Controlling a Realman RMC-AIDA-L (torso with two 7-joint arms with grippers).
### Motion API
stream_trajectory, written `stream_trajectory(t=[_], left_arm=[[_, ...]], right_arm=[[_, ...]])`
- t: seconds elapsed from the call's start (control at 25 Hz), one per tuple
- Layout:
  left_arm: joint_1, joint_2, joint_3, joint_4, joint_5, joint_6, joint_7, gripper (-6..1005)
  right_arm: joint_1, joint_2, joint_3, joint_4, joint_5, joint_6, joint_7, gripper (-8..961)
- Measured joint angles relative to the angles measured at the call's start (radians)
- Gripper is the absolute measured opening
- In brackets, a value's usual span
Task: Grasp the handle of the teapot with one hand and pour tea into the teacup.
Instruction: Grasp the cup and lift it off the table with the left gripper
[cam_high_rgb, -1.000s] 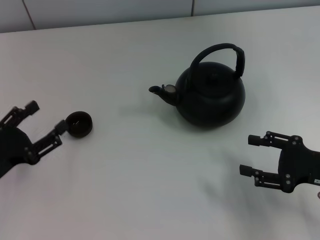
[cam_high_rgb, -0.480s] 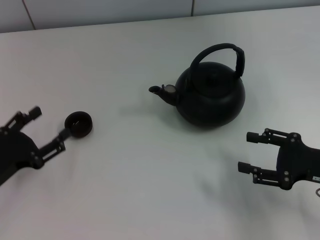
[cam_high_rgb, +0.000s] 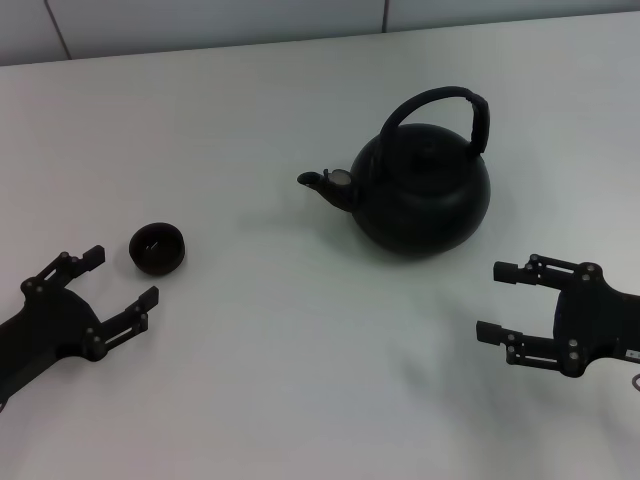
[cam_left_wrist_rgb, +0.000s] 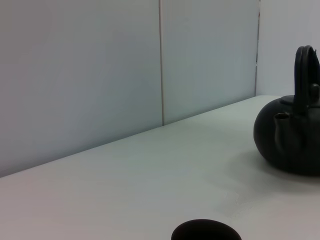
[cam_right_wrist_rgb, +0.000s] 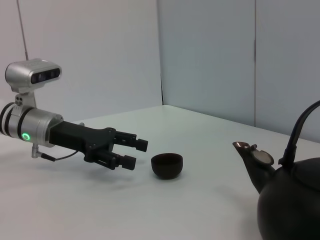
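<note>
The matte black teapot stands upright on the white table, spout pointing left, its arched black handle over the lid. It also shows in the left wrist view and the right wrist view. The tiny dark teacup stands at the left, apart from the pot; it shows in the wrist views too. My left gripper is open and empty, just in front of the teacup, not touching it. My right gripper is open and empty, in front and to the right of the teapot.
A pale panelled wall runs along the table's far edge.
My left gripper has moved down toward the table. The right gripper has barely moved.
</note>
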Motion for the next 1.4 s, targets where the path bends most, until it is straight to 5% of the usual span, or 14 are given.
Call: stream_trajectory(t=[0.72,1.4], left_arm=[[-0.117,-0.004,-0.001,-0.076,-0.007,-0.143,0.013,828],[-0.150,-0.005,0.000,-0.092,-0.003,-0.180,0.009,818]], right_arm=[[0.000,0.001,0.006,-0.012,0.000,-0.019,0.004,729],[-0.002,0.000,0.014,-0.014,0.000,-0.037,0.008,729]])
